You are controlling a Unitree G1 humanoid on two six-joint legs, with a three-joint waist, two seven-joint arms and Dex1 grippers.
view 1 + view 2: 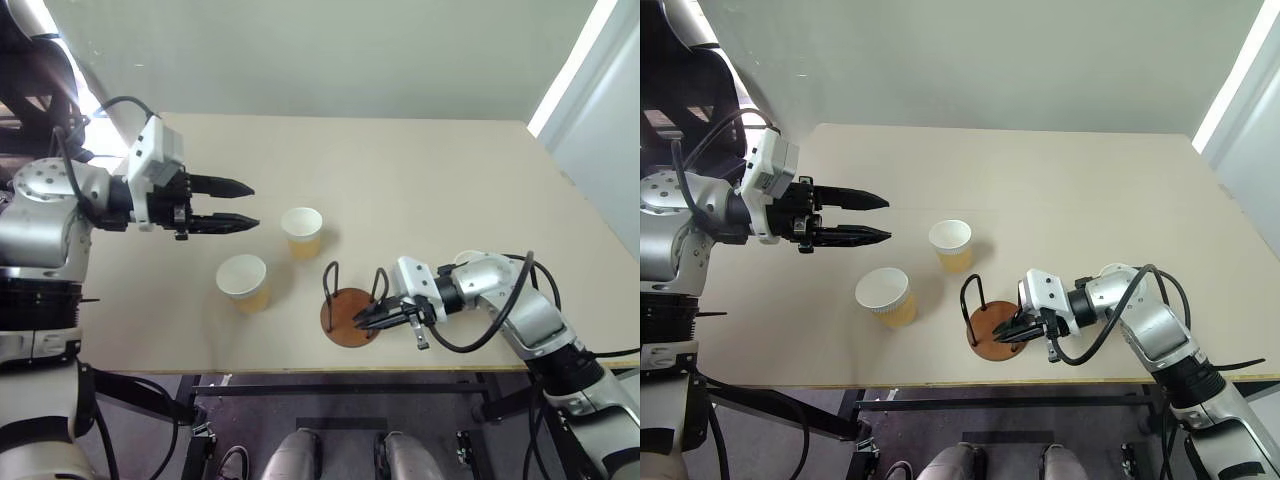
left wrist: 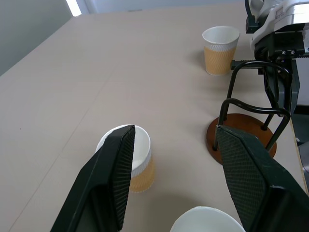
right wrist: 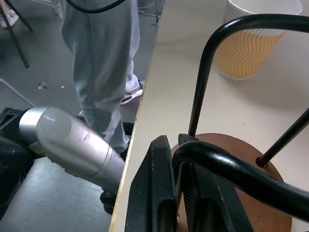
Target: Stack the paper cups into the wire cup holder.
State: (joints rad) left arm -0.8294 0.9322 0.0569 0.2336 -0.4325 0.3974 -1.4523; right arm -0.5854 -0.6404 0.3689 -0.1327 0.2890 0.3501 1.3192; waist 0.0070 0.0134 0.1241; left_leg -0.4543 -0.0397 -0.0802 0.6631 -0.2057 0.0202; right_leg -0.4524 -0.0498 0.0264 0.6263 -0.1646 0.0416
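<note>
This looks like a robotics lab or test room, not a home or a shop. A plain, pale beige rectangular worktop (image 1: 420, 180) on a black metal frame (image 1: 340, 385) stands against a bare grey-white wall (image 1: 330, 55), with bright strips of window light at 11 and 1 o'clock. The floor (image 3: 34, 48) beside the worktop is dull grey, and thin black stand legs (image 3: 14, 34) rest on it. A person in light grey trousers (image 3: 104, 63) stands close to the worktop's edge. Loose black cables (image 1: 480, 330) run along the arms.
</note>
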